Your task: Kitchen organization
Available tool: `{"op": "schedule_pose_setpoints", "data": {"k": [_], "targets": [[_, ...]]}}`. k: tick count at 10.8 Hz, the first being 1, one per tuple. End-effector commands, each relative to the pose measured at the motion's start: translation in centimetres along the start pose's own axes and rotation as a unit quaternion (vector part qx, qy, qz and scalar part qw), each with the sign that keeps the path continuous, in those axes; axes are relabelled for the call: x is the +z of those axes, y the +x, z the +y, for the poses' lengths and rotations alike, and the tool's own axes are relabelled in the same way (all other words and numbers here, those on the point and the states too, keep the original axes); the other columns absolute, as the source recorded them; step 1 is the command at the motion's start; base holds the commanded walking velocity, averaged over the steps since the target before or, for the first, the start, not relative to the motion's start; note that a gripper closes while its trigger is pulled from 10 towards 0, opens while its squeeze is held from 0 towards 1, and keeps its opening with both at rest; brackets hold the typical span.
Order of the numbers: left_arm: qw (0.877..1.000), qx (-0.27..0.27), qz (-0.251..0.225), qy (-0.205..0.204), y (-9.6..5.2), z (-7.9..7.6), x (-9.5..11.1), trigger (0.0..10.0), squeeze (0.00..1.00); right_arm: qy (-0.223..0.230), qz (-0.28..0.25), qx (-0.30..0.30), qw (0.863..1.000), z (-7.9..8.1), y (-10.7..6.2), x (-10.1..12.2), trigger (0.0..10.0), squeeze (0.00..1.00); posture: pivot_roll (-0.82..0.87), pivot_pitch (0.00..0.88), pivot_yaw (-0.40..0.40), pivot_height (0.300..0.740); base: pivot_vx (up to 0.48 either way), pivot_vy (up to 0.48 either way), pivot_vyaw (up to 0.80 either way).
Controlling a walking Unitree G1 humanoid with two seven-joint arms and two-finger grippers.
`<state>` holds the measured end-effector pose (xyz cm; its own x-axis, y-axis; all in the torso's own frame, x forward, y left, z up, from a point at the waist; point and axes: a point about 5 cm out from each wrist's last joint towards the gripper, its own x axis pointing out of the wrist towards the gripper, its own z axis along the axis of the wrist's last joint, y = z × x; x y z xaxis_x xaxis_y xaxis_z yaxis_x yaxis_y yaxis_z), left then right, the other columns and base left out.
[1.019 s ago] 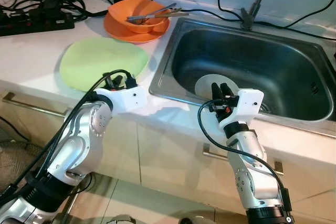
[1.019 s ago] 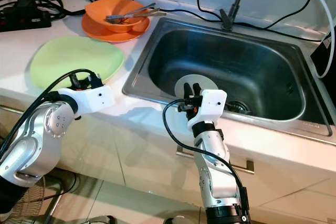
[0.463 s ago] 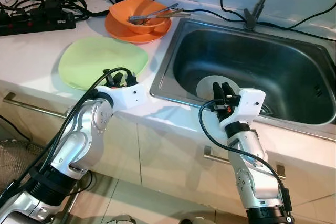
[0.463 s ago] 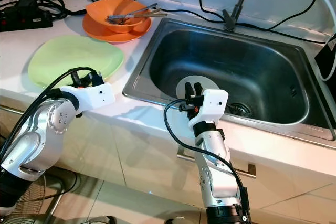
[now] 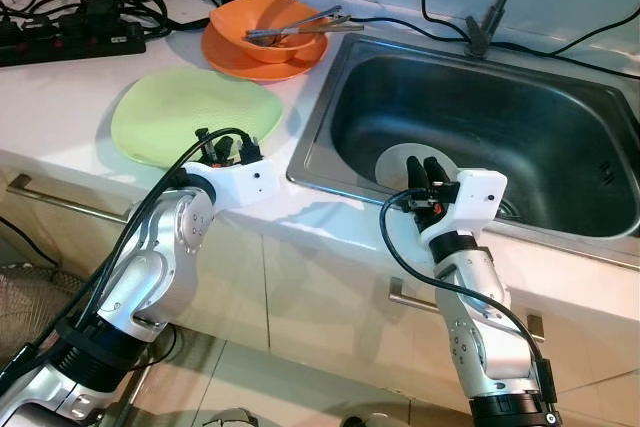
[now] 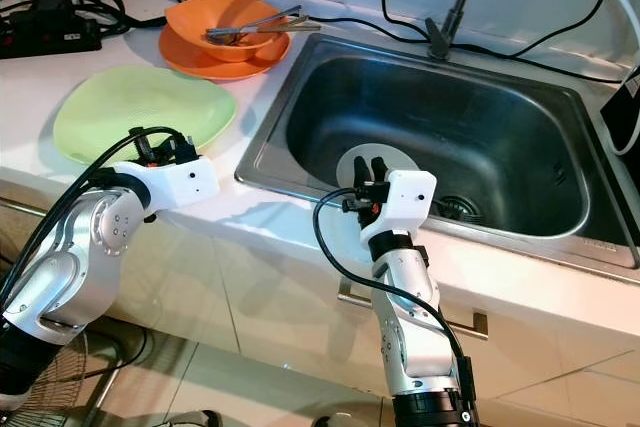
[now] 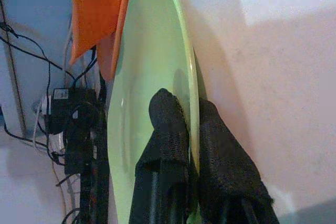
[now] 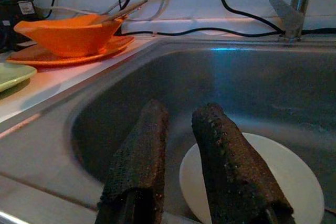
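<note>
Two pincers: my left pincer [image 7: 185, 124] is pinching the green plate [image 5: 185, 117] rim, as my wrist view is revealing; my right pincer [image 8: 181, 129] is hovering parted above the sink's [image 5: 330, 72] white plate [image 8: 283, 182].

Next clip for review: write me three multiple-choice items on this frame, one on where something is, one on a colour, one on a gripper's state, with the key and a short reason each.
1. Where does the white plate lie?
A. On the counter
B. In the sink
C. On the orange plate

2. What colour is the bowl holding the utensils?
A. Orange
B. Green
C. White

3. What is the left gripper doing?
A. Hanging open beside the cabinet
B. Holding a fork
C. Closed over the rim of the green plate

Key: 1 B, the white plate rests on the sink floor beyond the right gripper. 2 A, the bowl on the orange plate is orange. 3 C, the left wrist view shows one finger on each side of the green rim.
</note>
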<state>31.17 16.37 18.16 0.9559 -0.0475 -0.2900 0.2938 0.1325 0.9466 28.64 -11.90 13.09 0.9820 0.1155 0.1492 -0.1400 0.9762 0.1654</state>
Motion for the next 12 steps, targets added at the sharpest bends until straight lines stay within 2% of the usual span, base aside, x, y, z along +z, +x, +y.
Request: {"op": "schedule_pose_setpoints", "data": {"k": [1, 6, 7, 9, 10, 11, 12], "targets": [[0.997, -0.069, 0.037, -0.015, 0.3, -2.3, -1.4, 0.0, 0.0, 0.002, 0.016, -0.007, 1.0, -0.2, -0.1, -0.6, 10.0, 0.0, 0.06, 0.099, -0.096, 0.74, 0.0, 0.0, 0.0], [0.992, -0.028, 0.117, -0.033, -1.4, -0.1, -4.7, 0.0, 0.0, 0.004, 0.021, 0.002, 1.0, -0.1, 0.1, -0.9, 10.0, 0.0, 0.08, 0.102, -0.105, 0.74, 0.0, 0.0, 0.0], [0.992, -0.02, 0.119, -0.034, -1.5, 0.3, -4.7, 10.0, 0.0, 0.004, 0.022, 0.005, 1.0, 0.0, 0.2, -0.9, 10.0, 0.0, 0.08, 0.102, -0.107, 0.74, 0.0, 0.0, 0.0], [0.994, 0.003, 0.109, -0.033, -1.7, 1.3, -4.1, 10.0, 0.0, 0.003, 0.024, 0.007, 1.0, 0.0, 0.2, -1.0, 10.0, 0.0, 0.08, 0.101, -0.111, 0.74, 0.0, 0.0, 0.0], [0.994, 0.045, 0.098, -0.027, -1.7, 2.7, -3.6, 10.0, 0.0, 0.003, 0.025, 0.007, 1.0, 0.0, 0.3, -1.0, 10.0, 0.0, 0.08, 0.1, -0.111, 0.74, 0.0, 0.0, 0.0], [0.989, 0.12, 0.08, -0.019, -1.8, 5.0, -2.9, 10.0, 0.0, 0.002, 0.026, 0.007, 1.0, 0.0, 0.3, -1.0, 10.0, 0.0, 0.08, 0.1, -0.112, 0.74, 0.0, 0.0, 0.0], [0.985, 0.159, 0.068, -0.014, -2.0, 6.1, -2.4, 10.0, 0.0, 0.001, 0.027, 0.008, 1.0, 0.0, 0.3, -1.1, 10.0, 0.0, 0.08, 0.101, -0.112, 0.74, 0.0, 0.0, 0.0]]}}
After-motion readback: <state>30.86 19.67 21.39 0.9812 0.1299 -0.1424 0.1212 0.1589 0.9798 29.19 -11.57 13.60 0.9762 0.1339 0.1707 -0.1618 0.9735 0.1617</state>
